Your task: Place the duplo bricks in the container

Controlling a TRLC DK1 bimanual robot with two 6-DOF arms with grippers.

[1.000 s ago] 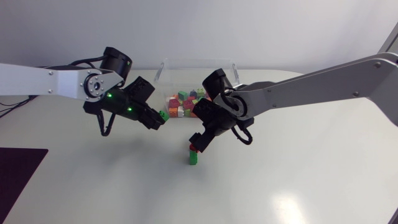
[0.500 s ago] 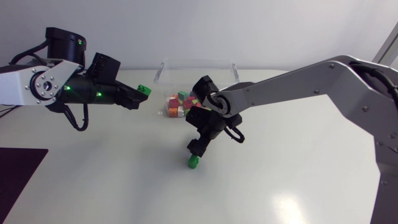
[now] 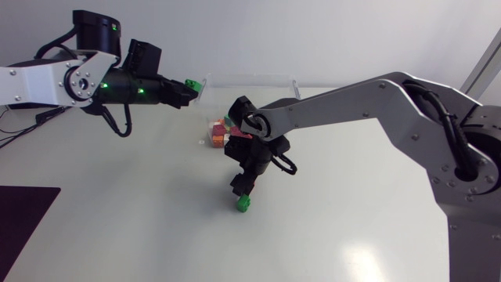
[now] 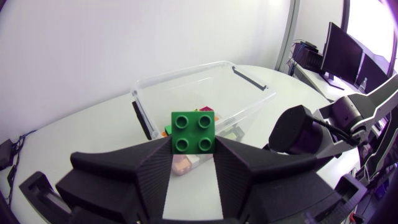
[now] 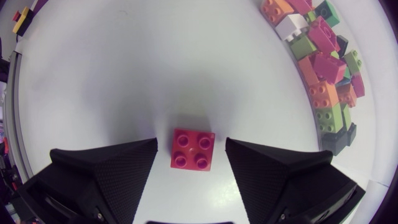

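My left gripper (image 3: 188, 86) is shut on a green duplo brick (image 3: 192, 84), held in the air beside the left rim of the clear container (image 3: 250, 76). In the left wrist view the green brick (image 4: 194, 132) sits studs-up between my fingers (image 4: 155, 168), with the container (image 4: 242, 102) ahead and below. My right gripper (image 3: 243, 182) is down at the table in front of the container, open, with a red brick (image 5: 193, 149) lying between its fingers (image 5: 124, 165) and a gap on each side. Another green brick (image 3: 244, 204) lies just beside it.
A heap of coloured bricks (image 3: 218, 131) (image 5: 323, 68) lies in the container. My right arm (image 4: 311, 130) shows past the container in the left wrist view. A dark mat (image 3: 23, 215) covers the table's front left corner.
My left arm has risen and carried the green brick back to the container's left rim. My right gripper has sunk around the red brick and its fingers have narrowed.
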